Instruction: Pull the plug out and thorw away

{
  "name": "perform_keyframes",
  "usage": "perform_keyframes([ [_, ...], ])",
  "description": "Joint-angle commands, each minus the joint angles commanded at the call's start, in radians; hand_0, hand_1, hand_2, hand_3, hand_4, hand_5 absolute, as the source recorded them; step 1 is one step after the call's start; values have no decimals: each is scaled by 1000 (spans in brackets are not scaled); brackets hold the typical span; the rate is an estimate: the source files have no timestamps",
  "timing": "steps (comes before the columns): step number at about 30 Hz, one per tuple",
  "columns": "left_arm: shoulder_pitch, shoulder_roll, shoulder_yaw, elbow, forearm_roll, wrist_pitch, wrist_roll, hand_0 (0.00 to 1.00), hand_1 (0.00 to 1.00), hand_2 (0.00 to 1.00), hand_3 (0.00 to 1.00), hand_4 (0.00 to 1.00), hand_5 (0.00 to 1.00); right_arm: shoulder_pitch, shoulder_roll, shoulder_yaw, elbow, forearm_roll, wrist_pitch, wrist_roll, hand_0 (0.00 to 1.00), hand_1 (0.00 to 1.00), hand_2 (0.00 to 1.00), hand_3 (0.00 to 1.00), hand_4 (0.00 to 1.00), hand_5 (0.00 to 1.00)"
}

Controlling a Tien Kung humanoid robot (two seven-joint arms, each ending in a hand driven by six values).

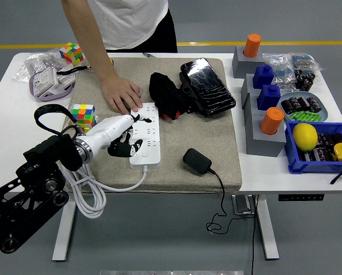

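The white table (pixel 4 123) carries a beige mat (pixel 216 143) across its middle, and places below are given relative to the white power strip (pixel 150 143) that lies lengthwise on that mat. A person in a white shirt (pixel 130 20) stands beyond the strip's far end, one hand (pixel 120 93) pressed flat on the mat and touching the strip's far left corner. The robot's left arm (pixel 39 172) comes in from the left of the strip, and its left hand (pixel 125 137) hovers over the strip's left half with fingers (pixel 137 118) loosely curled just above the sockets; they grip nothing. The right arm is out of view. The strip's thick white cord (pixel 87 197) leaves its near end and loops over the table's near edge to the left. The black plug adapter (pixel 197 161) lies on the mat just right of the strip's near end, free of every socket, its thin black cable (pixel 221 200) hanging off the table's front. Past the strip's far right corner sit a black cloth (pixel 166 94) and a shiny black pouch (pixel 208 86). A colour cube (pixel 83 114) stands just left of the strip.
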Motion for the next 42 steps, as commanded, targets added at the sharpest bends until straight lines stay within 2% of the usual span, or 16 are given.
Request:
perform_keyframes([
  [4, 8, -9, -33, 55, 17, 64, -67, 183, 132, 277, 840, 738, 203, 1, 1, 2, 0, -1, 0, 0, 570, 648, 671, 571, 970, 510],
  [5, 10, -12, -41, 67, 25, 77, -80, 484, 664, 703, 856, 926, 406, 1, 2, 3, 0, -2, 0, -1, 570, 648, 671, 572, 970, 509],
  [10, 26, -31, -92, 105, 52, 137, -120, 484, 664, 703, 856, 926, 406, -1, 3, 7, 0, -3, 1, -1, 570, 648, 671, 572, 970, 509],
  [11, 29, -33, -101, 108, 52, 142, -123, 604, 772, 798, 867, 939, 432, -1, 3, 8, 0, -4, 1, -2, 570, 648, 671, 572, 970, 509],
  [16, 43, -43, -136, 117, 59, 166, -133, 604, 772, 798, 867, 939, 432, -3, 6, 9, 0, -4, 4, -1, 570, 648, 671, 572, 970, 509],
  [17, 45, -45, -143, 119, 59, 172, -137, 714, 848, 876, 869, 958, 444, -3, 6, 10, 0, -4, 4, -1, 569, 649, 672, 571, 970, 509],
  [25, 44, -46, -155, 122, 54, 188, -157, 718, 848, 876, 862, 957, 437, 3, 6, 15, 0, -5, 5, -1, 568, 648, 671, 571, 970, 509],
  [42, 51, -50, -152, 120, 53, 187, -161, 712, 840, 872, 853, 955, 418, 5, 3, 12, 2, -4, 5, -2, 569, 648, 671, 572, 970, 509],
])
